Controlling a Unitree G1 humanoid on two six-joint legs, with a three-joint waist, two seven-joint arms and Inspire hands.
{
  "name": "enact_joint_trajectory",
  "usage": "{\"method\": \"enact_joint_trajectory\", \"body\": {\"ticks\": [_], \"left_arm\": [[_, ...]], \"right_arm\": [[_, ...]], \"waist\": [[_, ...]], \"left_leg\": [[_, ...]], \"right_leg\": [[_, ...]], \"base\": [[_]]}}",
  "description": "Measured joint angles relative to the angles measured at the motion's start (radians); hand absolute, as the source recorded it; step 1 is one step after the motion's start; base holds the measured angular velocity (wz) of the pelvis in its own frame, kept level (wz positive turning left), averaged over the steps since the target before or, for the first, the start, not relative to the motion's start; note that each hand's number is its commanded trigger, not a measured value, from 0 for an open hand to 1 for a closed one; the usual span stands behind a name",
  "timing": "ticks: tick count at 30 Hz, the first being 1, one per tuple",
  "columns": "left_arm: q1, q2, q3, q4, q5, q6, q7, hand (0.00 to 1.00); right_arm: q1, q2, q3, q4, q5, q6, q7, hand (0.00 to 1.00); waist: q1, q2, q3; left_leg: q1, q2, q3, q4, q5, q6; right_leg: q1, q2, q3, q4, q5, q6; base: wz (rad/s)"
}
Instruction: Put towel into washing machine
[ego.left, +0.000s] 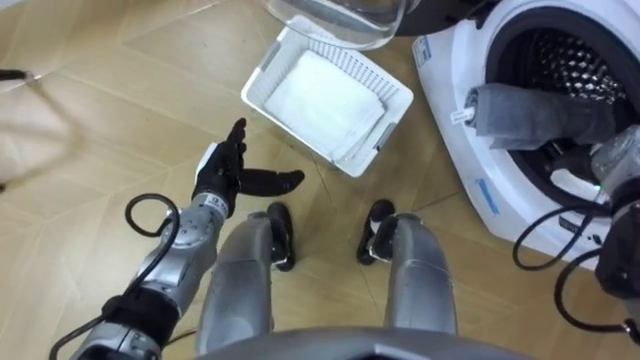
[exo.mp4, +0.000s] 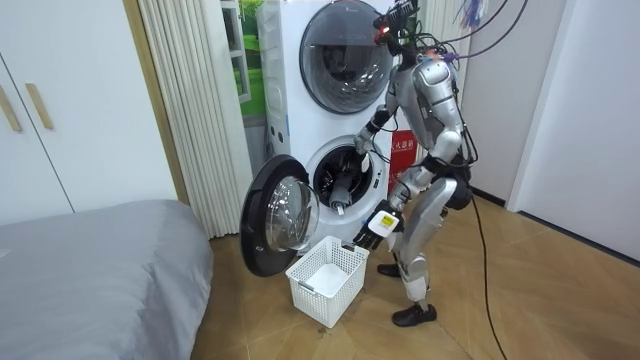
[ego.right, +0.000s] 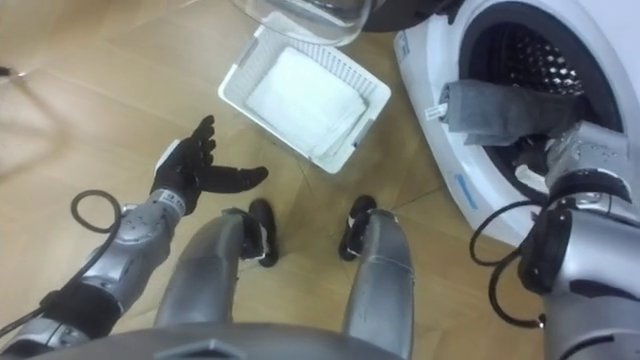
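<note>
The grey towel is lying in the mouth of the washing machine, partly inside the drum and partly hanging over the lower rim of the opening. The right hand is reaching into that opening just beside the towel's lower edge; whether its fingers are clamped on the cloth cannot be told. The machine's round glass door is standing wide open. On the wooden floor in front of it, a white laundry basket is sitting. The left hand is hovering near the basket, fingers spread apart and holding nothing. The robot is standing bent toward the machine.
</note>
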Motion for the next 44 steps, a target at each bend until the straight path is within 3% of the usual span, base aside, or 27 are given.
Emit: {"method": "enact_joint_trajectory", "body": {"ticks": [5,9,12,15,20,24,27,30,37,44], "left_arm": [[-0.015,-0.016,0.02,0.104,0.155,-0.001,-0.014,0.0],[-0.014,-0.018,0.026,0.173,0.198,-0.007,-0.016,0.0],[0.001,-0.015,0.045,0.261,0.222,-0.027,-0.019,0.0],[0.062,0.001,0.096,0.32,0.229,-0.052,-0.015,0.0],[0.109,0.005,0.168,0.437,0.232,-0.064,0.007,0.0],[0.143,0.005,0.196,0.455,0.228,-0.066,0.01,0.0],[0.169,0.002,0.212,0.469,0.232,-0.071,0.011,0.0],[0.198,0.002,0.238,0.473,0.223,-0.071,0.016,0.0],[0.235,-0.009,0.251,0.475,0.222,-0.07,0.033,0.0],[0.239,-0.04,0.351,0.53,0.232,-0.063,0.037,0.0]], "right_arm": [[0.081,0.036,0.028,-0.016,-0.073,-0.021,0.051,0.0],[0.178,0.085,0.073,0.022,-0.128,-0.026,0.156,0.0],[0.256,0.122,0.145,0.083,-0.221,-0.024,0.255,0.0],[0.381,0.151,0.259,0.137,-0.423,-0.005,0.367,0.0],[0.514,0.181,0.383,0.142,-0.753,0.018,0.469,0.0],[0.549,0.21,0.441,0.138,-1.007,0.037,0.531,0.0],[0.553,0.217,0.474,0.118,-1.285,0.055,0.585,0.0],[0.555,0.221,0.511,0.091,-1.411,0.056,0.613,0.0],[0.562,0.278,0.51,0.092,-1.545,0.063,0.658,0.0],[0.581,0.281,0.509,0.098,-1.554,0.063,0.732,0.0]], "waist": [[-0.001,0.018,-0.0042],[0.0,0.024,-0.0077],[0.0,0.045,-0.0202],[0.001,0.06,-0.0287],[-0.004,0.067,-0.0332],[-0.005,0.066,-0.0327],[0.0,0.063,-0.0316],[-0.001,0.052,-0.0309],[-0.002,0.039,-0.0301],[0.004,0.043,-0.0332]], "left_leg": [[0.056,0.0,-0.008,-0.055,0.006,-0.003],[0.135,0.002,-0.018,-0.105,0.01,-0.01],[0.22,0.004,-0.022,-0.174,0.016,-0.019],[0.327,0.003,-0.018,-0.255,0.024,-0.03],[0.443,0.004,-0.018,-0.33,0.033,-0.043],[0.523,0.005,-0.016,-0.376,0.038,-0.052],[0.601,0.003,-0.014,-0.415,0.04,-0.056],[0.651,0.004,-0.014,-0.435,0.041,-0.058],[0.735,0.003,-0.014,-0.469,0.043,-0.06],[0.804,0.005,-0.013,-0.499,0.042,-0.064]], "right_leg": [[0.073,0.018,-0.016,-0.073,0.017,0.012],[0.166,0.036,-0.032,-0.15,0.029,0.019],[0.261,0.059,-0.04,-0.238,0.048,0.026],[0.364,0.081,-0.033,-0.324,0.063,0.033],[0.476,0.101,-0.034,-0.399,0.067,0.036],[0.549,0.111,-0.034,-0.438,0.069,0.037],[0.622,0.117,-0.038,-0.469,0.071,0.04],[0.672,0.122,-0.043,-0.488,0.071,0.04],[0.761,0.128,-0.052,-0.522,0.073,0.044],[0.819,0.14,-0.028,-0.539,0.074,0.045]], "base": [[-0.02],[0.01],[-0.06],[-0.11],[-0.07],[-0.04],[-0.01],[0.01],[0.04],[-0.08]]}}
